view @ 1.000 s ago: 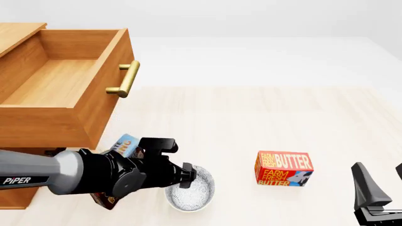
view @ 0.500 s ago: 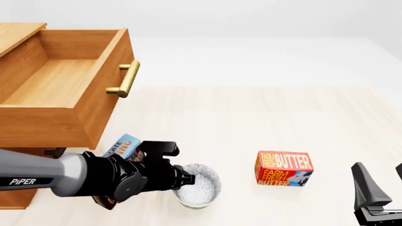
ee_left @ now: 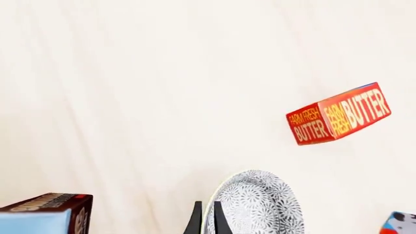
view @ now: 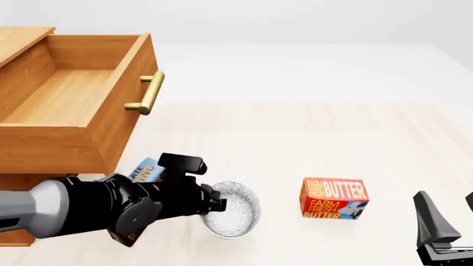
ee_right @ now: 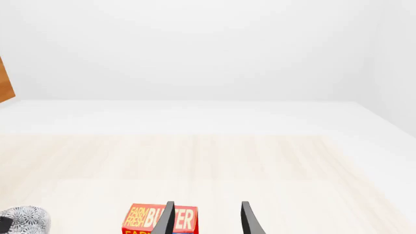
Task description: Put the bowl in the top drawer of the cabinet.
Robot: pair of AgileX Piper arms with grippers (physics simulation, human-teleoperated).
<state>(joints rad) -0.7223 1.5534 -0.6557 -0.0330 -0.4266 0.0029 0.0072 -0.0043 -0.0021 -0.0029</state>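
Left gripper: fingers nearly together, pinching the bowl's rim.
Bowl: apparently tilted, by the table's near edge, beside the butter box.
Top drawer: pulled open, table's far-left.
Right gripper: 2 fingers apart, holding nothing.

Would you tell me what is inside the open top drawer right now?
The top drawer shows only its bare wooden floor and walls; the near front corner is hidden by its side wall. The bowl is outside it.
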